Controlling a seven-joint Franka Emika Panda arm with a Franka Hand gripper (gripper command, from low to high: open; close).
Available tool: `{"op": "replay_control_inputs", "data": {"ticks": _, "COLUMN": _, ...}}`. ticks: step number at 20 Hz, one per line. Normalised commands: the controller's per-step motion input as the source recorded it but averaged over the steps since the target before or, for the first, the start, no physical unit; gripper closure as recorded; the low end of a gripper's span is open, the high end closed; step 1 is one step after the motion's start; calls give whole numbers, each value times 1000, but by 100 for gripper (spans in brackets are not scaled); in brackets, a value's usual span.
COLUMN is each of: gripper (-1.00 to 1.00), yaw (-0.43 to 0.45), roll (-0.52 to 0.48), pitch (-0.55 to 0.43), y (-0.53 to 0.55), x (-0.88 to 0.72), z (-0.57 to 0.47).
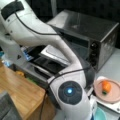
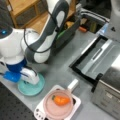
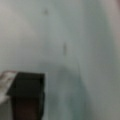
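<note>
In the wrist view, one dark finger (image 3: 27, 95) of my gripper shows at the bottom left, above a pale grey surface (image 3: 75, 50); the other finger is out of view. The white wrist end of my arm (image 2: 114, 17) hangs at a front view's left, low over the table. An orange carrot-like vegetable (image 1: 106, 86) (image 2: 61, 100) lies on a pink plate (image 1: 112, 96) (image 2: 50, 107), far from the gripper.
The pink plate rests on a white hot plate. A teal plate (image 2: 32, 90) lies under the gripper. A wooden cabinet (image 1: 20, 90) and a dark bin holding vegetables (image 2: 67, 32) stand beside the grey table (image 2: 62, 67).
</note>
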Motion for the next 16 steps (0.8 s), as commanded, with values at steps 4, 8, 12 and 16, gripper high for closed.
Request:
{"op": "replay_control_inputs", "data": {"ticks": 4, "gripper": 100, "yaw": -60, "roll": 223, "pitch": -36, "y": -36, "x": 63, "z": 41}}
{"op": "replay_control_inputs", "data": {"ticks": 8, "gripper": 100, "yaw": -53, "roll": 241, "pitch": -33, "y": -37, "x": 68, "z": 16}}
{"op": "replay_control_inputs", "data": {"ticks": 12, "gripper": 100, "yaw": -46, "roll": 261, "pitch": -18, "y": -64, "x": 68, "z": 33}}
{"op": "replay_control_inputs", "data": {"ticks": 16, "gripper": 100, "yaw": -57, "roll": 283, "pitch": -22, "y": -164, "x": 63, "z": 95}}
